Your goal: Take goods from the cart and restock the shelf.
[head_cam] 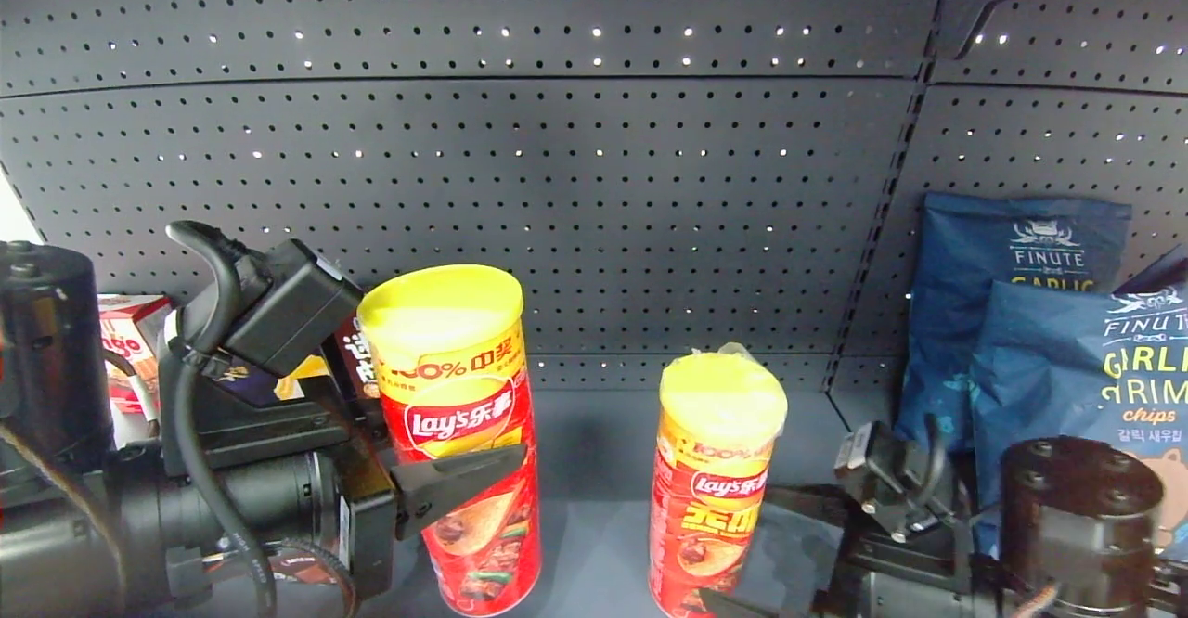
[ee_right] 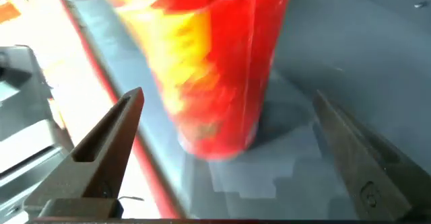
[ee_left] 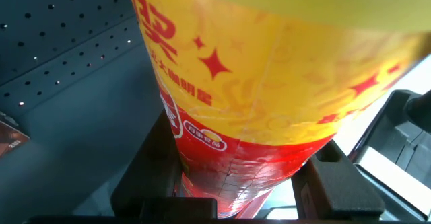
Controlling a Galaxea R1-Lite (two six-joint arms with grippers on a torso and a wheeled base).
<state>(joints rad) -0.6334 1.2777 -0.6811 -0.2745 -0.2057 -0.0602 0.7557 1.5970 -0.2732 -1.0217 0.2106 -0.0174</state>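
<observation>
Chip cans, two, both upright at the shelf (head_cam: 594,432): left can (head_cam: 459,395) clamped in the left gripper (head_cam: 469,483); right can (head_cam: 715,488) free between the spread fingers of the right gripper (ee_right: 227,96). Blue chip bags (head_cam: 1012,265), two, stand at the shelf's right end.

Both arms matte black. On the left arm (head_cam: 251,497): a ribbed cylindrical wrist, a boxy camera housing (head_cam: 288,307) and a thick black cable (head_cam: 188,432) looping down from it. The left gripper (head_cam: 464,474) has flat, wedge-shaped black fingers (head_cam: 455,488). On the right arm (head_cam: 1077,516): a round joint cap with small screws (head_cam: 1035,449) and a small camera block (head_cam: 882,479) with a pale tag. The right gripper (ee_right: 227,99) has tapered dark-grey fingers.
</observation>
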